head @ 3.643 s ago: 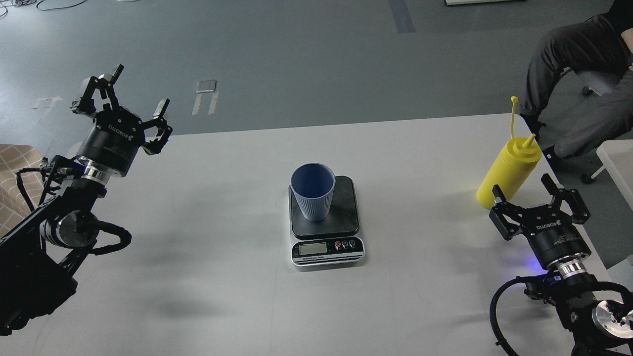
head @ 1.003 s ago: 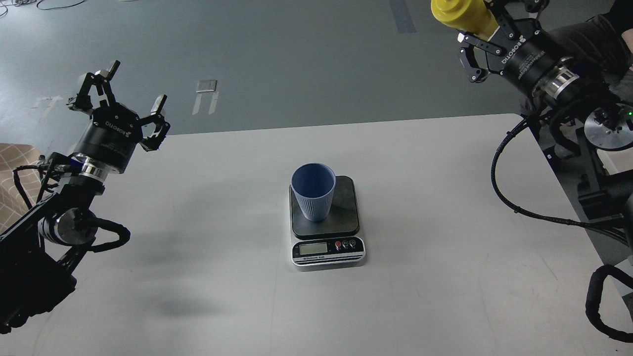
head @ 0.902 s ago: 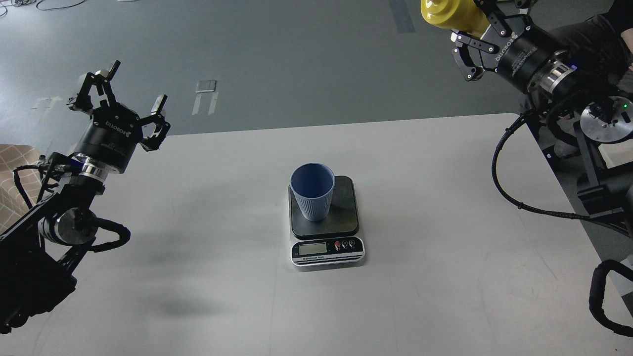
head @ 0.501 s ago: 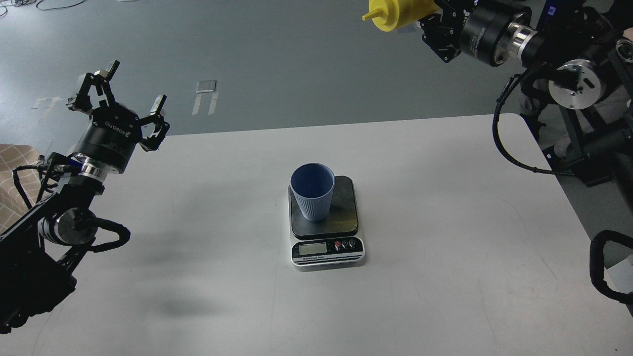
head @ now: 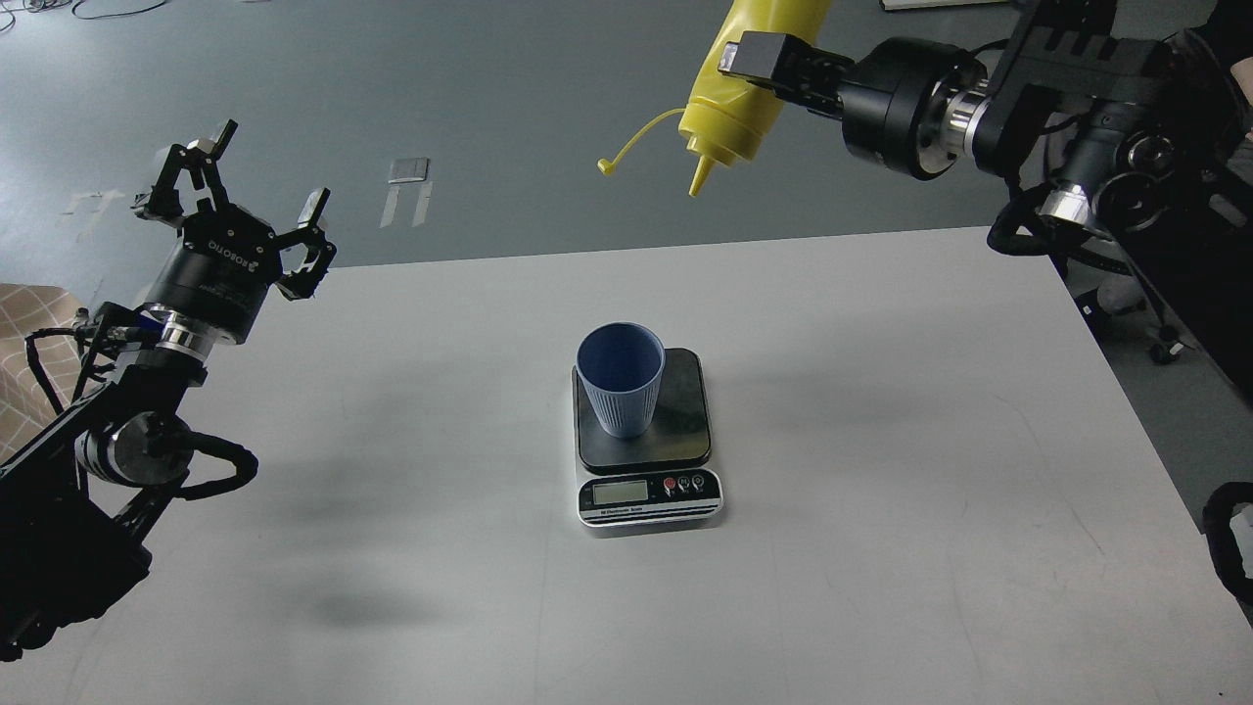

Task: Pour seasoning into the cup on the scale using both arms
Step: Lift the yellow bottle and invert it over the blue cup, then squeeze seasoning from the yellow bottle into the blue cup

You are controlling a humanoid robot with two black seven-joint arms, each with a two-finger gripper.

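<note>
The light blue ribbed cup (head: 620, 381) stands upright on the black platform of the scale (head: 647, 460) at the table's middle. My right gripper (head: 768, 64) is shut on the yellow seasoning bottle (head: 736, 93) and holds it high, upside down, nozzle pointing down, up and to the right of the cup. Its cap strap hangs out to the left. My left gripper (head: 240, 191) is open and empty above the table's far left edge.
The white table (head: 881, 441) holds only the scale and cup. Grey floor lies beyond its far edge. A patterned object (head: 29, 352) shows at the left edge, and a chair's wheels at the right.
My right arm has swung the bottle left and higher and tipped it from standing upright to nozzle-down. The left arm, cup and scale have not moved.
</note>
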